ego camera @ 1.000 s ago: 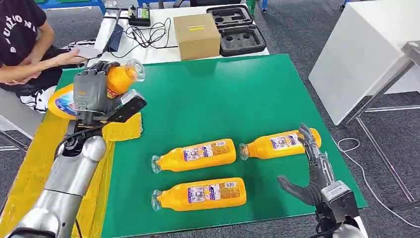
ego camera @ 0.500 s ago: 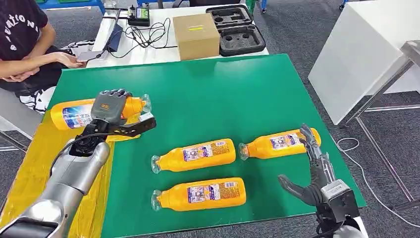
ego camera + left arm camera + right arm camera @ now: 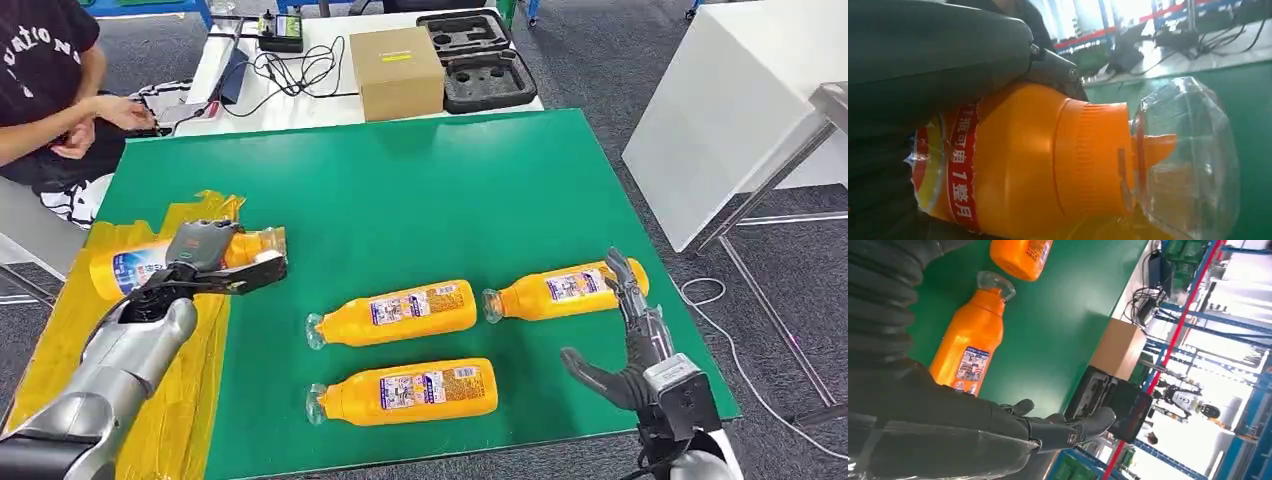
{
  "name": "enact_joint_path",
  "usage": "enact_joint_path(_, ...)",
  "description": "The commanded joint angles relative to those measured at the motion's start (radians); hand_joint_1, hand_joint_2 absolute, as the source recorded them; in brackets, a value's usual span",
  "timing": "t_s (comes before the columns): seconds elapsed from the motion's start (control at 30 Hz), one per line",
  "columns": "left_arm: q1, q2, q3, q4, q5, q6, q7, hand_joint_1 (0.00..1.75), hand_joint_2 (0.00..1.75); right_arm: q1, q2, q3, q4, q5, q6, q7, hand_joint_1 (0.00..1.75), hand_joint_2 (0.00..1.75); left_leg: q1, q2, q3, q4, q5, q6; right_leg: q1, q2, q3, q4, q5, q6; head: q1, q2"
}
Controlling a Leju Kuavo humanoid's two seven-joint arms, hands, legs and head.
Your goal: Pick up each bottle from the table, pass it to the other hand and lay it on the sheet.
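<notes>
My left hand point(image 3: 205, 256) grips an orange bottle point(image 3: 125, 266) with a clear cap, held on its side low over the yellow sheet point(image 3: 65, 340) at the table's left edge. The left wrist view shows the bottle's neck and cap point(image 3: 1088, 160) close up under my left hand point(image 3: 923, 55). Three more orange bottles lie on the green table: one in the middle point(image 3: 395, 313), one nearer the front point(image 3: 405, 391), one at the right point(image 3: 560, 289). My right hand point(image 3: 630, 345) stands open with fingers spread beside the right bottle point(image 3: 973, 347), apart from it.
Behind the green table point(image 3: 440, 190) a white table carries a cardboard box point(image 3: 397, 72), a black foam tray point(image 3: 480, 58) and cables. A person point(image 3: 50, 80) sits at the back left. A white table point(image 3: 740, 100) stands to the right.
My left hand has carried the bottle down and to the left, from above the table's back left to low over the yellow sheet. The right hand has stayed put.
</notes>
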Motion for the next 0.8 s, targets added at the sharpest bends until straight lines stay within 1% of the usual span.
enact_joint_path(0.03,-0.071,-0.001,0.049,0.183,0.009,-0.030,0.003,1.75,1.75,-0.048,0.020,-0.016,0.084,0.008,-0.008,0.020,0.00,1.75,0.001,-0.001,0.003,0.000,-0.001,-0.001,0.001,-0.001,0.003,-0.001,-0.001,-0.002,0.000,0.000)
enact_joint_path(0.07,-0.065,-0.001,0.054,0.188,0.020,-0.029,-0.019,1.75,1.75,-0.054,0.019,-0.011,0.093,0.009,-0.008,0.022,0.00,1.75,0.002,-0.001,0.004,0.000,-0.002,-0.002,0.002,0.000,0.005,-0.001,-0.001,-0.003,0.000,0.000)
enact_joint_path(0.13,-0.052,-0.004,0.061,0.190,0.043,-0.031,-0.059,1.75,1.75,-0.070,0.015,0.000,0.114,0.009,-0.013,0.025,0.00,1.75,0.001,0.001,0.003,0.000,-0.001,-0.001,0.001,0.001,0.003,-0.001,0.000,-0.002,0.000,0.000)
enact_joint_path(0.23,-0.047,-0.013,0.067,0.183,0.062,-0.032,-0.082,1.75,1.75,-0.079,0.012,0.006,0.123,0.008,-0.019,0.025,0.00,1.75,0.001,0.000,0.003,0.000,-0.001,-0.001,0.001,0.001,0.003,-0.001,0.000,-0.002,0.000,0.000)
enact_joint_path(0.27,-0.046,-0.016,0.067,0.180,0.067,-0.032,-0.081,0.42,1.75,-0.080,0.010,0.007,0.124,0.008,-0.021,0.025,0.00,1.75,0.001,0.000,0.003,0.000,-0.001,-0.001,0.001,0.001,0.003,-0.001,0.000,-0.001,0.000,0.000)
enact_joint_path(0.3,-0.046,-0.018,0.067,0.179,0.069,-0.031,-0.082,0.00,1.75,-0.080,0.010,0.008,0.124,0.007,-0.021,0.025,0.00,1.75,0.002,0.000,0.004,0.000,-0.001,-0.001,0.002,0.001,0.004,-0.001,-0.001,-0.002,0.000,0.000)
enact_joint_path(0.43,-0.046,-0.019,0.058,0.189,0.065,-0.044,-0.072,0.00,1.75,-0.089,0.010,0.013,0.133,0.008,-0.022,0.027,0.00,1.75,0.002,-0.001,0.005,0.000,-0.002,-0.002,0.002,0.000,0.006,-0.002,-0.001,-0.002,0.000,0.000)
enact_joint_path(0.57,-0.046,-0.017,0.053,0.206,0.061,-0.044,-0.052,0.00,1.75,-0.099,0.010,0.021,0.144,0.009,-0.024,0.030,0.00,1.75,0.001,0.000,0.003,0.000,-0.001,-0.001,0.001,0.001,0.003,-0.001,0.000,-0.002,0.000,0.000)
enact_joint_path(0.6,-0.044,-0.018,0.054,0.208,0.061,-0.043,-0.049,0.00,1.75,-0.102,0.011,0.023,0.147,0.009,-0.024,0.031,0.00,1.75,0.002,-0.001,0.006,0.000,-0.002,-0.002,0.002,0.001,0.006,-0.002,-0.001,-0.003,0.000,0.000)
enact_joint_path(0.77,-0.030,-0.013,0.055,0.211,0.062,-0.039,-0.044,0.00,1.75,-0.126,0.011,0.034,0.170,0.010,-0.023,0.031,0.00,1.75,0.001,0.000,0.003,0.000,-0.001,-0.001,0.001,0.001,0.003,-0.001,0.000,-0.001,0.000,0.000)
enact_joint_path(0.8,-0.022,-0.012,0.057,0.197,0.069,-0.039,-0.049,0.00,1.75,-0.134,0.007,0.040,0.183,0.010,-0.022,0.031,0.00,1.75,0.002,0.001,0.005,0.000,-0.002,-0.002,0.002,0.002,0.005,-0.002,-0.001,-0.002,0.000,0.000)
